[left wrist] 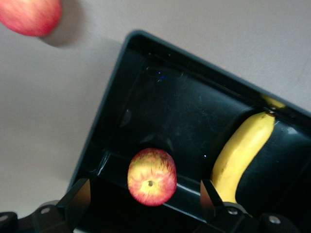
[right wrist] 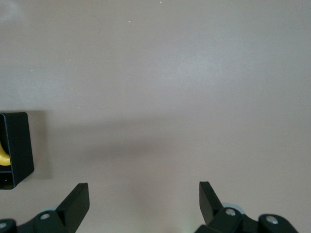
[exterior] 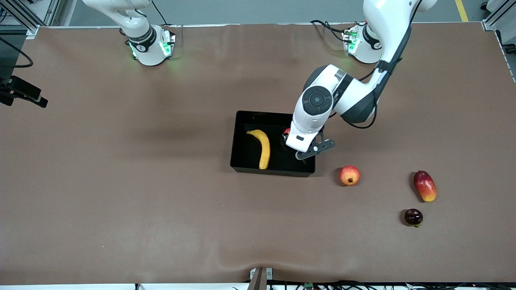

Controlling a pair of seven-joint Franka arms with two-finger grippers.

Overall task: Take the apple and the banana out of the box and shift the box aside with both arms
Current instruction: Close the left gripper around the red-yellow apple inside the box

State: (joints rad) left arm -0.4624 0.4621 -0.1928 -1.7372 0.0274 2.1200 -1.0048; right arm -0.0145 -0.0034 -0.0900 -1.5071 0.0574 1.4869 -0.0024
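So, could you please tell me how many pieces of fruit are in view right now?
5: the banana and the apple in the black bin; the crowned red-orange fruit, the mango and a dark round fruit on the table toward the left arm's end.

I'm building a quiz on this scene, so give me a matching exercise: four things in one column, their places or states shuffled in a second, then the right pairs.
Things:
1. banana
2. apple
3. mango
4. left gripper

Places or states:
A. on the table, toward the left arm's end
B. open, over the box
C. in the box, below the open fingers
D. lying crosswise in the box

Pairs: 1-D, 2-C, 3-A, 4-B
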